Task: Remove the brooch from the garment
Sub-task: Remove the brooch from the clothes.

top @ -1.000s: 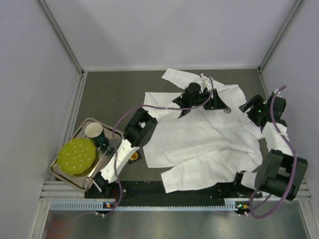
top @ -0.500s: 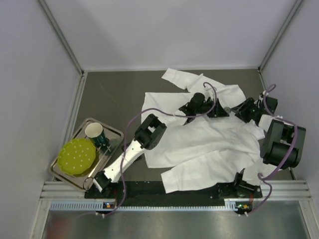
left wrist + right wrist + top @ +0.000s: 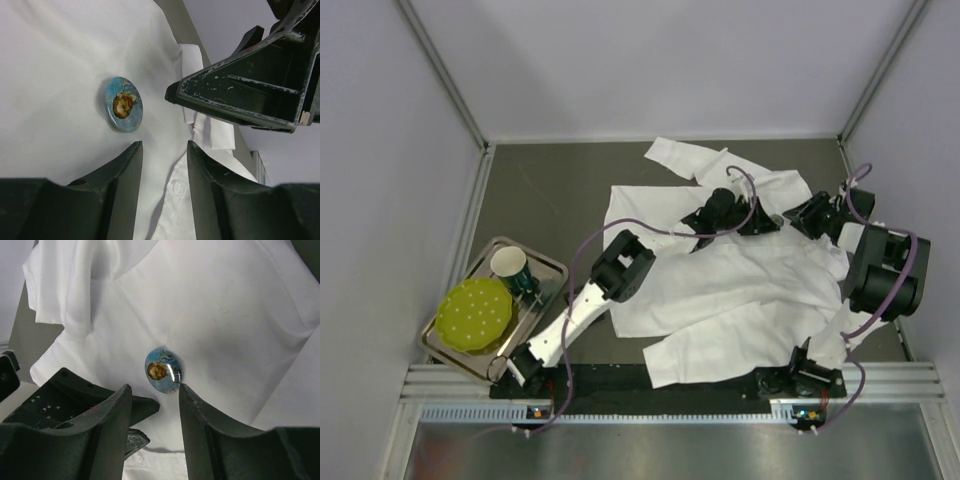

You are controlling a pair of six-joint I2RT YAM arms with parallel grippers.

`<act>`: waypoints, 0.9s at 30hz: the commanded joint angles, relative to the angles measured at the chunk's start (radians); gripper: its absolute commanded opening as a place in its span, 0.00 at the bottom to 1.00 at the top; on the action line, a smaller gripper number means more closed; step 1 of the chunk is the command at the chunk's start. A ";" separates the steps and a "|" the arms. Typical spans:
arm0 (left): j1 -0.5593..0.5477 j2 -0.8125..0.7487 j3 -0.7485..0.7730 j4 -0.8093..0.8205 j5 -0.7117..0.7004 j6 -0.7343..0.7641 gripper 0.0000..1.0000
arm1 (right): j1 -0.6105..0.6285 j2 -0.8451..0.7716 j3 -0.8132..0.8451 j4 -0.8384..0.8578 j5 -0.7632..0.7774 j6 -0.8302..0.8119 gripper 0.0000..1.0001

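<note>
**Findings.** The worktop (image 3: 550, 190) carries a white shirt (image 3: 720, 290), lying rumpled across the centre and right of the top view. A tray (image 3: 558, 268) sits at lower left, apart from the shirt, and holds a yellow-green disc (image 3: 473, 313) and a cup (image 3: 508, 263). The left claw (image 3: 164, 147) and right claw (image 3: 153, 390) both hover over the shirt's upper right, jaws apart and gripping nothing. The brooch (image 3: 162, 370) is round, blue with a yellow-brown centre, and lies on the cloth there. In the right wrist view it sits just beyond the jaw gap. In the left wrist view it lies left of the gap's line.

**Judgement.** The step in hand is lining up the grasp. The right claw looks better aligned and should take the brooch by its rim. The left claw should pin the cloth just beside it, so the thin fabric does not lift. Clearance between the claws is tight.

**Count.** One worktop, one shirt, one tray, one disc, one cup, two claws, one brooch.
</note>
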 commanded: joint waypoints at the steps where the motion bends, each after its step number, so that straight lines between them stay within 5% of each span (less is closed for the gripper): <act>1: -0.018 -0.098 -0.028 0.069 -0.151 0.090 0.46 | 0.006 0.035 0.047 0.056 -0.025 -0.002 0.43; 10: -0.045 -0.083 -0.021 0.058 -0.383 0.179 0.39 | 0.006 0.067 0.059 0.028 -0.012 -0.029 0.42; 27: -0.055 -0.032 0.004 -0.011 -0.372 0.143 0.38 | 0.026 0.138 0.091 0.102 -0.102 0.007 0.37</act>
